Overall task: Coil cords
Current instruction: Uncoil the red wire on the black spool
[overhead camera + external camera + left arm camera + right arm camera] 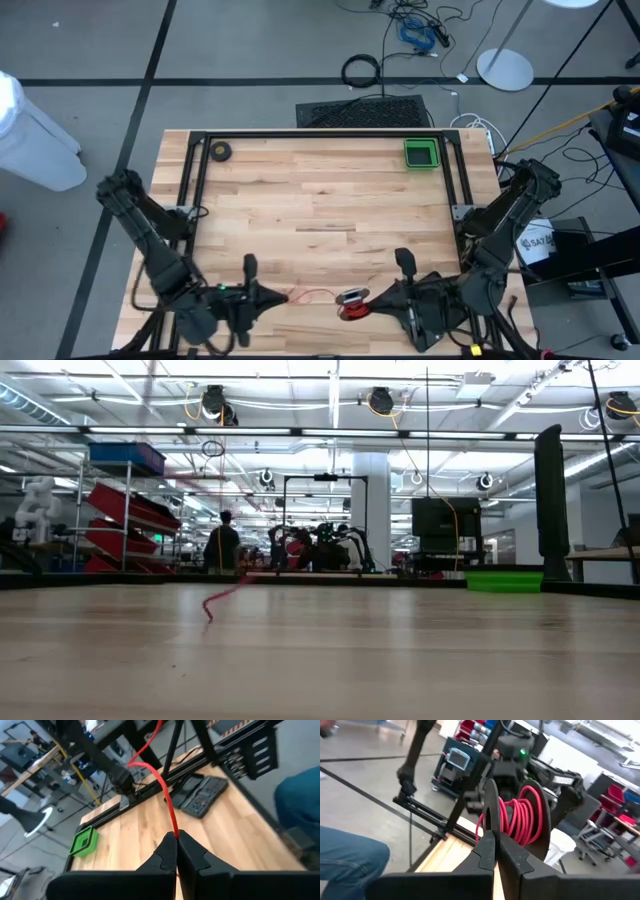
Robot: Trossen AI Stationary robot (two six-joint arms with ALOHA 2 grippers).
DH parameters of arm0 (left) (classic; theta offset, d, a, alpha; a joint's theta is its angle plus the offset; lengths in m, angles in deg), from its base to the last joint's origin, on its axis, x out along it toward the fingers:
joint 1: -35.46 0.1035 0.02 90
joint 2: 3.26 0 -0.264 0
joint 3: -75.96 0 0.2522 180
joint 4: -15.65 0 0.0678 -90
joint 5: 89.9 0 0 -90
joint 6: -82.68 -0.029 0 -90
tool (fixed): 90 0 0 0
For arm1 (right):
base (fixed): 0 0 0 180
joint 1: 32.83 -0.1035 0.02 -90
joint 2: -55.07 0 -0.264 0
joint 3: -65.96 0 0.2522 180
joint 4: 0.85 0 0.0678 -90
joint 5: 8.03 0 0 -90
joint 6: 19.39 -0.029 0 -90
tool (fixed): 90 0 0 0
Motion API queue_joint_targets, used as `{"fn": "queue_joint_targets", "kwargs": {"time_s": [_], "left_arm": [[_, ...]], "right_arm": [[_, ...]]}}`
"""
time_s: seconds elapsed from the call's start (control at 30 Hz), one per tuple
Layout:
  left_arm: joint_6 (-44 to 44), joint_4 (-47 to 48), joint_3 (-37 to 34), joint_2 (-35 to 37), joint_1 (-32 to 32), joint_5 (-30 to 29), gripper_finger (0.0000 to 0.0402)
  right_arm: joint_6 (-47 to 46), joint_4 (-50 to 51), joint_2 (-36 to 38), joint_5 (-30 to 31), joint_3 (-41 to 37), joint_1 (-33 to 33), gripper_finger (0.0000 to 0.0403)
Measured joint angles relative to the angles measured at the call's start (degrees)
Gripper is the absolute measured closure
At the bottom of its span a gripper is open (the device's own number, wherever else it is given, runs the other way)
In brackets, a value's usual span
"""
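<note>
While near table (320, 200) front edge | left hand grips cord, right hand grips spool

Broad bare worktop (320, 210) across the middle and far half, open to passage from either side. Only two small obstacles along the far edge: green tray (421, 154) near the far right corner, dark tape roll (220, 151) near the far left corner, well apart. Black frame rails (320, 134) bordering the far edge and both sides. Crowded near edge: left gripper (272, 295) and right gripper (372, 298) facing each other, jaws shut, with the red cords (352, 303) strung and bundled between them, blocking the narrow gap there.
</note>
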Motion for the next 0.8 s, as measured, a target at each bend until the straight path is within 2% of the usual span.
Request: {"fn": "queue_joint_targets", "kwargs": {"time_s": [0.17,0.37,0.53,0.8], "left_arm": [[-2.05,-1.81,0.00,0.60,-3.55,-2.34,0.0400],[-13.81,-14.94,0.00,0.71,-6.97,-2.37,0.0400],[-20.80,-23.67,0.00,0.71,-7.99,-2.29,0.0400],[-21.68,-24.25,0.00,0.71,-6.41,-3.67,0.0400]], "right_arm": [[-1.49,1.27,0.00,1.88,0.00,0.59,0.0403],[-7.58,6.34,-0.17,1.62,0.00,3.24,0.0403],[-11.24,7.25,-1.35,-6.34,0.00,6.21,0.0403],[-14.56,6.96,-5.62,-19.22,0.00,11.93,0.0403]]}}
